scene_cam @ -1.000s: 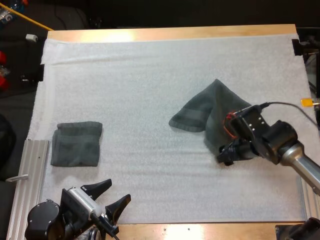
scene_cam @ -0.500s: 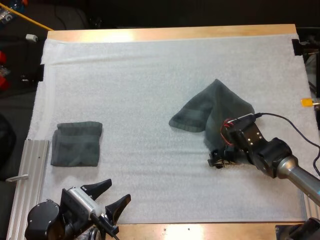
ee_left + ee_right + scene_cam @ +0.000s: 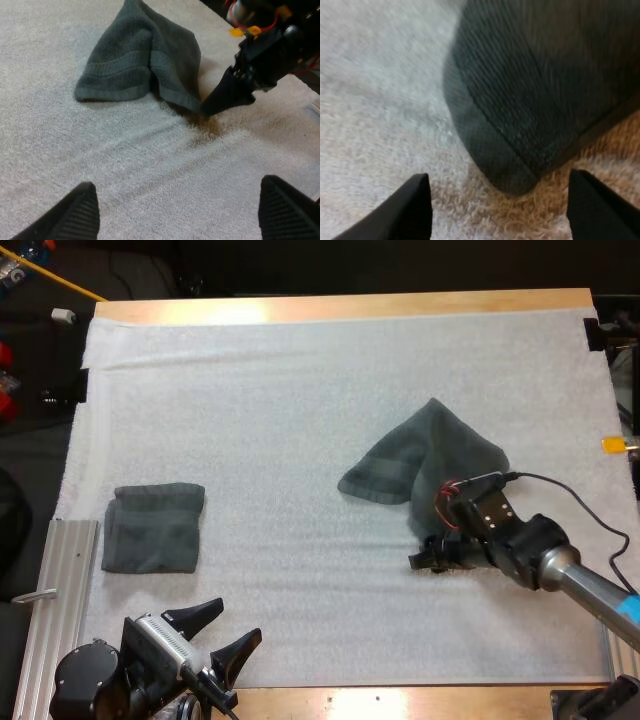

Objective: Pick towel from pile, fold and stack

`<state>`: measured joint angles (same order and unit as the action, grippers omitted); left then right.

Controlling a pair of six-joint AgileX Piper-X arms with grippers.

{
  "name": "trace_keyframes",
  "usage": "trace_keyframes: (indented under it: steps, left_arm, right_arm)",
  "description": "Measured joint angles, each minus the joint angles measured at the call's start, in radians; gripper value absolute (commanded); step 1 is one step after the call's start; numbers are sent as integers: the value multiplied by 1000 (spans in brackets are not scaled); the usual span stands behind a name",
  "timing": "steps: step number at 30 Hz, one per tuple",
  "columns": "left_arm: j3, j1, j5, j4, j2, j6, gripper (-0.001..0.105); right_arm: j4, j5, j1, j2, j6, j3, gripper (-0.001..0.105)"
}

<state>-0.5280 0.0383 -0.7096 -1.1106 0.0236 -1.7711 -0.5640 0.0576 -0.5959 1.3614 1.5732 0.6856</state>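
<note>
Right gripper (image 3: 420, 558) sits low at the near corner of the crumpled towel (image 3: 425, 465), jaws spread, seemingly clear of it; left gripper (image 3: 238, 620) hangs wide open by the folded towel (image 3: 153, 528).

The middle of the mat (image 3: 280, 420) is bare from far side to near side, so a gripper could pass there. The crumpled towel (image 3: 420, 460) sits on the right half. The right gripper (image 3: 418, 561) is low at its near corner, fingers apart. The folded towel (image 3: 153, 528) lies near the left edge. The left gripper (image 3: 232, 625), fingers wide apart, has bare mat ahead.
</note>
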Motion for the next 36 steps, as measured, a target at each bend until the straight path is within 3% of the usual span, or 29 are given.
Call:
trace_keyframes:
  steps: [12,22,25,27,31,36]
  left_arm:
    - [0,0,0,0,0,0,65]
    - [0,0,0,0,0,0,65]
    - [0,0,0,0,0,0,65]
    - [0,0,0,0,0,0,65]
    - [0,0,0,0,0,0,65]
    - [0,0,0,0,0,0,65]
  right_arm:
    - [7,1,0,113,-26,0,56]
    - [79,-6,0,117,-90,0,45]
    - [81,-27,0,117,-93,0,35]
    - [81,-34,0,117,-93,0,19]
    - [81,-40,0,117,-95,0,0]
    - [47,-40,0,100,-76,0,0]
